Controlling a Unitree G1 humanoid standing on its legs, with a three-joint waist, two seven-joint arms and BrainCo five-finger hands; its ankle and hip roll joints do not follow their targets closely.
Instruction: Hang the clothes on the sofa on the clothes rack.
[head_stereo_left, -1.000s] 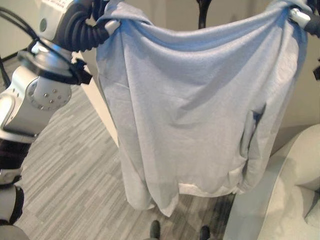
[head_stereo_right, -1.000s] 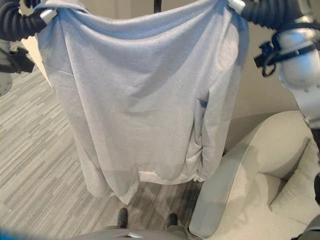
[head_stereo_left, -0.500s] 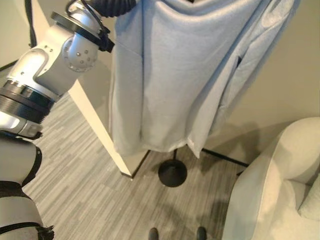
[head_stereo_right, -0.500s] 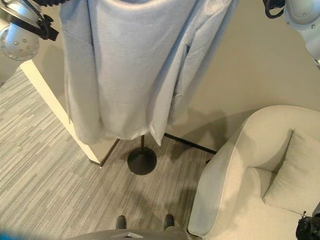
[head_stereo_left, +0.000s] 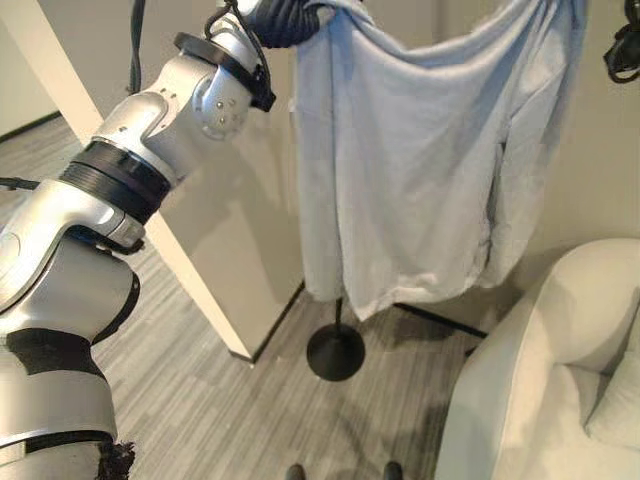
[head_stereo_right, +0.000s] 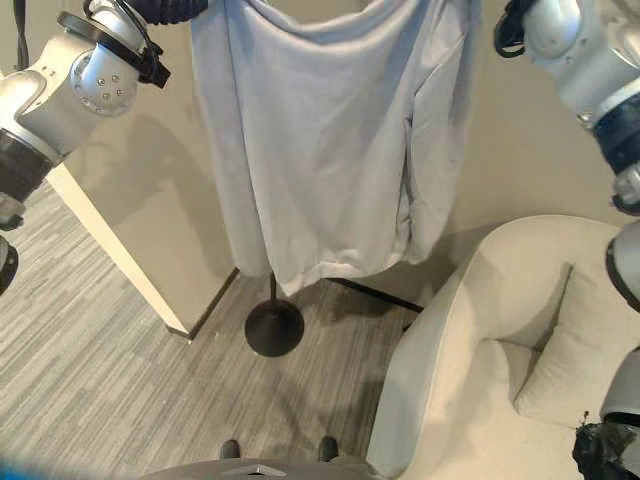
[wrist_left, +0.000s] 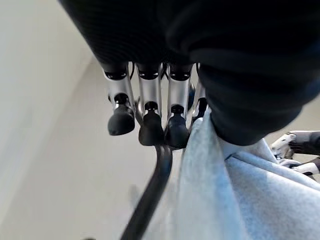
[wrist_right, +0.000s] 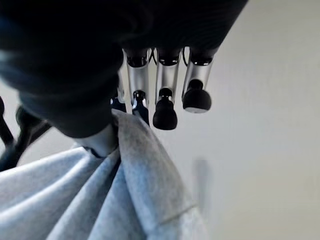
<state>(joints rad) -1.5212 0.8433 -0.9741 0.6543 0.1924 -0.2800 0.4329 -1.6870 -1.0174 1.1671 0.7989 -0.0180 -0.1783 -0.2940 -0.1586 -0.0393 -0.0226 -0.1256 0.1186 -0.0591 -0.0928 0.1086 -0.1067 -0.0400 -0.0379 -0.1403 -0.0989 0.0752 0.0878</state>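
Soft matt grey knit garment (head_stereo_right: 320, 150); smooth black metal rack (head_stereo_right: 274, 325); pale woven-cloth sofa (head_stereo_right: 470, 360); streaked grey carpet floor (head_stereo_right: 90, 370).

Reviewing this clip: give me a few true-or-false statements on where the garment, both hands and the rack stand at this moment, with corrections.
1. The light blue garment is held up spread between both hands. True.
2. The garment lies on the sofa. False: it hangs in the air above the floor.
3. The left hand pinches the garment's edge. True.
4. The clothes rack's round base stands on the sofa. False: it stands on the floor beside it.
5. The right hand holds nothing. False: it grips the garment.
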